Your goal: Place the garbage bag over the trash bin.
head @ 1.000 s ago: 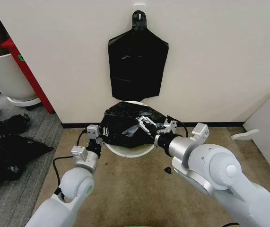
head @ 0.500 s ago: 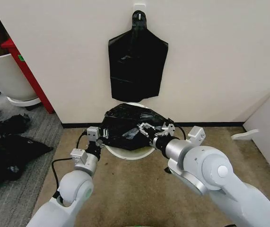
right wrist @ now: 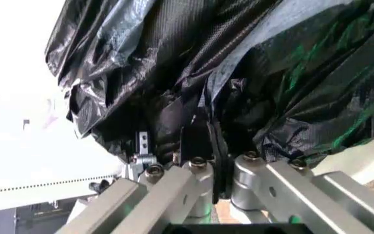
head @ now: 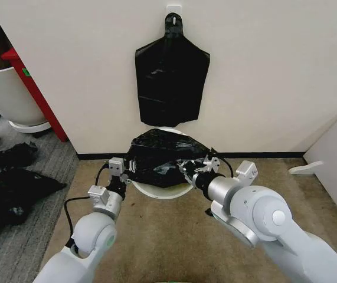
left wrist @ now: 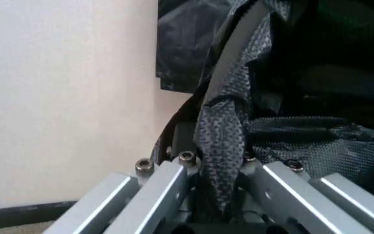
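Head view: garbage bag (head: 162,154) drapes trash bin (head: 159,190) (both tools clamped).

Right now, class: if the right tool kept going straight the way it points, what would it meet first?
The right tool, shut on the garbage bag, points toward the wall. Going on, it would probably push further into the bag draped over the trash bin, then meet the bin's rim; depth is unclear.

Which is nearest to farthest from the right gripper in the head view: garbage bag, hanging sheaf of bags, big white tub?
1. garbage bag: pinched in the right gripper, draped on the trash bin.
2. hanging sheaf of bags: on the wall, above the bin.
3. big white tub: far left, beside the red panel.
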Controlling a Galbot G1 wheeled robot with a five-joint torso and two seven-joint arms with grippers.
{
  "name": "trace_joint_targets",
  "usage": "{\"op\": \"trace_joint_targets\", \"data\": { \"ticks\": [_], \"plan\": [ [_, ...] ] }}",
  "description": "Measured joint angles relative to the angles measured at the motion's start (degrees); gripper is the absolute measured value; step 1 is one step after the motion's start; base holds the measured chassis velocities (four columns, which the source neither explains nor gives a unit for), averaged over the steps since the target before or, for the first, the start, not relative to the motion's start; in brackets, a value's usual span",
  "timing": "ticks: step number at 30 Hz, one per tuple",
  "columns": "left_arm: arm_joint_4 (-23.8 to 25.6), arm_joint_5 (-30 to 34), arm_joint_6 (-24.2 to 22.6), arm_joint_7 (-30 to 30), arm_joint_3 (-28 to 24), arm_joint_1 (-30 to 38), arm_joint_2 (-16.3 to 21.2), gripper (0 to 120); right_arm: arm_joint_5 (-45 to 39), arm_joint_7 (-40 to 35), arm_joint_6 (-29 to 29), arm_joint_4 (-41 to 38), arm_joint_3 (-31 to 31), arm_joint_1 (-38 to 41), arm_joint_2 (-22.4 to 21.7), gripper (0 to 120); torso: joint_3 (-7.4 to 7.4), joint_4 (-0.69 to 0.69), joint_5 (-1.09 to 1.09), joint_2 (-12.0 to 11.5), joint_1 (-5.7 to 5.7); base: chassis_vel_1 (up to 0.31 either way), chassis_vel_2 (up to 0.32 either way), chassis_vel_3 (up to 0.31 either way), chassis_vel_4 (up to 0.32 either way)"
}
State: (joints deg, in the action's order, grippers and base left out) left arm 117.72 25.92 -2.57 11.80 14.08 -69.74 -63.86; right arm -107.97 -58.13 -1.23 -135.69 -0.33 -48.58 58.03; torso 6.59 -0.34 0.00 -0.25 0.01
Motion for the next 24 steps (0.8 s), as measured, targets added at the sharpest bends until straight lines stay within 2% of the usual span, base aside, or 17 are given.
{"op": "trace_joint_targets", "data": {
  "ticks": [9,18,24],
  "plan": [
    [0.02,3.35,-2.52,1.06,0.25,1.39,0.58,0,1.62,5.14,-4.06,-1.63,1.18,-3.14,-2.1,0,0.0,0.0,0.0,0.0,0.0,0.0,0.0,0.0,0.0],
    [-0.25,12.13,-6.57,4.13,0.97,4.1,2.63,0,1.74,8.15,-9.01,-3.97,2.52,-5.56,-6.12,0,0.0,0.0,0.01,0.0,0.0,0.0,0.0,0.0,0.0],
    [-0.7,17.41,-8.54,6.28,1.19,7.21,2.96,0,1.85,6.73,-9.98,-4.78,2.96,-6.76,-7.8,0,0.0,-0.01,0.01,0.0,0.0,0.0,0.0,0.0,0.0]
  ]
}}
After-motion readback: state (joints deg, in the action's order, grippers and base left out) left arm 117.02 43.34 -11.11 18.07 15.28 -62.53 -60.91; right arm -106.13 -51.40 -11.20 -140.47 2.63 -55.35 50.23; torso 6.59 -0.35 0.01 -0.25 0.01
